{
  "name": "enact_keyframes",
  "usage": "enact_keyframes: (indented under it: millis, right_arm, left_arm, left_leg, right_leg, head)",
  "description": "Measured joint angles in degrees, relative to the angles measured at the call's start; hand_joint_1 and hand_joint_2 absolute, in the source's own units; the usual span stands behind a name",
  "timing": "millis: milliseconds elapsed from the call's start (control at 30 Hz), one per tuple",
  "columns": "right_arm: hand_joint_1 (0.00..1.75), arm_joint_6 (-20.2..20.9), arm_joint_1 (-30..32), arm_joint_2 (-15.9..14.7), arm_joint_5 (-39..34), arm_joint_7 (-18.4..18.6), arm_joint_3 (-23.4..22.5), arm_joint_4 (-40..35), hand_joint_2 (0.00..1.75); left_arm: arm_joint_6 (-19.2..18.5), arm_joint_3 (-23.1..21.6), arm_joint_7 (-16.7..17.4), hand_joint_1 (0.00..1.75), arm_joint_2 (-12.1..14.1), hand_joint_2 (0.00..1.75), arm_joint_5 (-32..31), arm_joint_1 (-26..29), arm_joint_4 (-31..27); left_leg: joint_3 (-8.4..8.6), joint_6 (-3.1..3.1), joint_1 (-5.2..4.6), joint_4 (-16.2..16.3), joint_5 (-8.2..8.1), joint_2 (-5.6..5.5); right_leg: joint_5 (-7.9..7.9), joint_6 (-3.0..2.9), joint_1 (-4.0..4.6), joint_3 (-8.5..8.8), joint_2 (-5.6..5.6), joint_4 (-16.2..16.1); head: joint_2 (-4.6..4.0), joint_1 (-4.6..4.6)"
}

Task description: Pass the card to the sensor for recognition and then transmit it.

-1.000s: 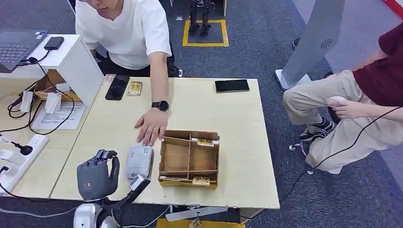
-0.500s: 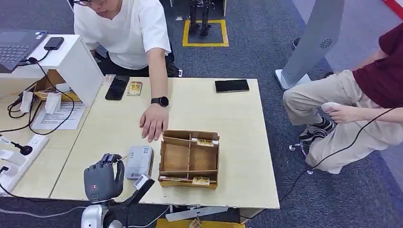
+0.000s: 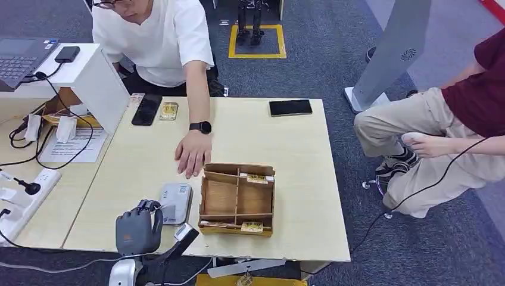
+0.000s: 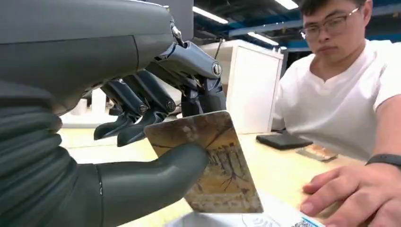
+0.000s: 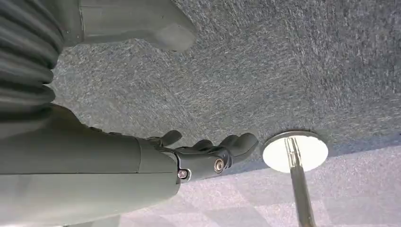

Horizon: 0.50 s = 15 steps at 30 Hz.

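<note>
Card (image 4: 213,165), printed with a brownish picture, is pinched between the thick thumb and the darker fingers (image 4: 142,101) of the left hand (image 3: 138,229), held upright just above the near end of the grey sensor (image 3: 175,202) on the pale wooden table (image 3: 298,155). The sensor lies flat beside a wooden divided tray (image 3: 238,199) that holds a few similar cards in its compartments. A person in a white shirt sits across the table, one hand (image 3: 192,156) resting flat near the far end of the sensor and the tray's corner. Two dark phones (image 3: 290,108) lie at the far edge, well apart. To the left stand a white box-like stand (image 3: 98,83), a laptop (image 3: 21,56), cables and a power strip (image 3: 27,193). Dark grey carpet covers the floor, with a yellow square (image 3: 257,42) marked on it. A second person in beige trousers sits to the right. The right hand (image 5: 208,151) hangs over carpet with its fingers loosely apart, holding nothing.
</note>
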Motion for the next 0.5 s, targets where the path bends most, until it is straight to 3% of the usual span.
enact_keyframes:
  millis: [500]
  right_arm:
    - [0.0, 0.0, -0.01, -0.24, 0.46, -0.04, 0.0, 0.39, 1.75]
  left_arm:
    - [0.17, 0.0, -0.02, 1.75, 0.44, 1.75, -0.11, -0.89, 3.76]
  left_leg:
    - [0.05, -0.01, 0.01, -0.01, 0.01, 0.0]
  right_leg:
    - [0.0, 0.0, 0.01, 0.05, 0.0, 0.0]
  head:
    - [0.0, 0.0]
